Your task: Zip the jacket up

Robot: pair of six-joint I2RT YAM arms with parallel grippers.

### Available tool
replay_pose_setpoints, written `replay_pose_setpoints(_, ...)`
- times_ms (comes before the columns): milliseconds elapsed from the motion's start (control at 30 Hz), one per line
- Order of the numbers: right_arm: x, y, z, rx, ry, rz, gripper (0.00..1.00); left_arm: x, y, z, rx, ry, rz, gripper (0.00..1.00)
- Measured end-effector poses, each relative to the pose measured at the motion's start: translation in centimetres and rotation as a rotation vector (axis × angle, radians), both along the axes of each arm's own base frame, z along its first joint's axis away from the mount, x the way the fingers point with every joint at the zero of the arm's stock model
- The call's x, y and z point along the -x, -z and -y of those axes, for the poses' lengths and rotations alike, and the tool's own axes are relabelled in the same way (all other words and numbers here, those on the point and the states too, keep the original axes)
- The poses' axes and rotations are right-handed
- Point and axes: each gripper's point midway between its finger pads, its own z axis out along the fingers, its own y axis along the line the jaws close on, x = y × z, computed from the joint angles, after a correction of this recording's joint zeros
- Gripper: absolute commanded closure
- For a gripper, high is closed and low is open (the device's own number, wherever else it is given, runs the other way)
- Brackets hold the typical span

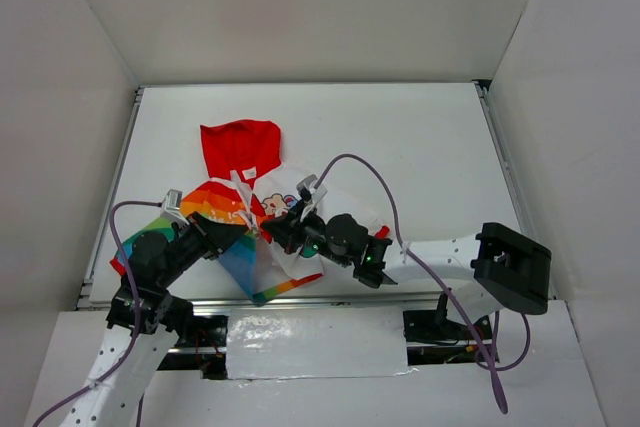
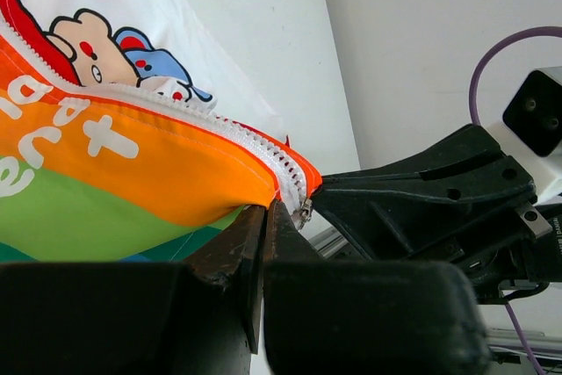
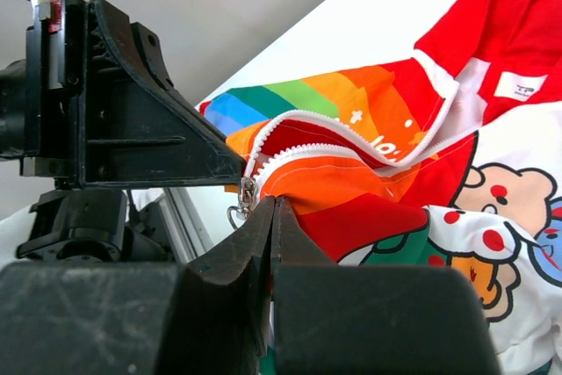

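The jacket (image 1: pixel 222 203) lies on the white table, red hood (image 1: pixel 240 150) away from me, rainbow half on the left, white cartoon half on the right. My left gripper (image 1: pixel 252 231) and right gripper (image 1: pixel 272 234) meet tip to tip at the zipper's bottom end. In the left wrist view the left gripper (image 2: pixel 268 210) is shut on the orange hem of the jacket (image 2: pixel 132 160), with the zipper slider (image 2: pixel 305 211) just beside its tips. In the right wrist view the right gripper (image 3: pixel 275 204) is shut on the jacket's (image 3: pixel 395 164) fabric beside the slider (image 3: pixel 247 191). The zipper above gapes open.
The white table (image 1: pixel 400 147) is boxed in by white walls at the left, back and right. A metal rail (image 1: pixel 400 299) runs along its near edge. A purple cable (image 1: pixel 385 187) arches over the right arm.
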Motion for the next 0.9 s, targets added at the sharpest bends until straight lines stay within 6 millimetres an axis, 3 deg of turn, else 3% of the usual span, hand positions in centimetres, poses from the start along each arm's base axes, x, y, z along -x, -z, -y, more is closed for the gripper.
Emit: replay_pose_setpoints(900,-0.1,0.5,-0.5,0.079,0.141,0.042,1.00,0.0,0.9,-0.5,-0.038,-0.019,-0.023,1.00)
